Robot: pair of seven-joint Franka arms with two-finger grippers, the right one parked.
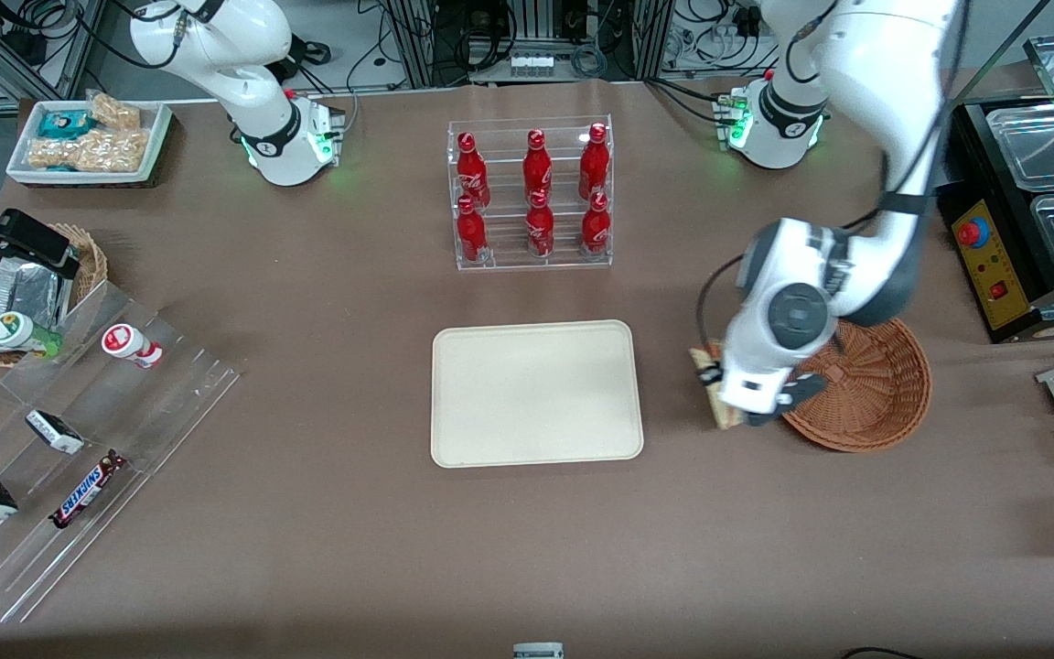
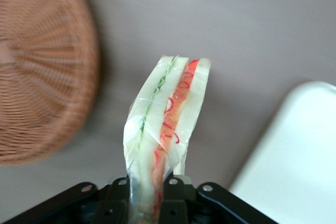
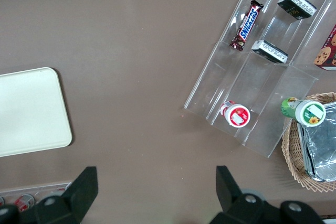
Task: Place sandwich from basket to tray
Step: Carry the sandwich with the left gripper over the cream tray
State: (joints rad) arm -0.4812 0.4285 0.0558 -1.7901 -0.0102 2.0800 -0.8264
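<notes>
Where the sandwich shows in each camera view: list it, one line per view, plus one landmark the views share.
Front view: the sandwich hangs in the gripper, between the basket and the tray.
Left wrist view: the sandwich stands clamped in the gripper, over bare table between basket and tray.
Right wrist view: not in it.
Shared landmark: the tray, seen in all three.

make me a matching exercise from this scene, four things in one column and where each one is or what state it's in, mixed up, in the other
Things:
1. sandwich
2. basket
3. tray
4. gripper

States:
A. bare, lying between the basket and the clear stepped shelf
B. shut on the wrapped wedge, over the table between basket and tray
C. held up off the table, outside the basket
D. nothing in it, under the working arm

Pairs: 1-C, 2-D, 3-A, 4-B
</notes>
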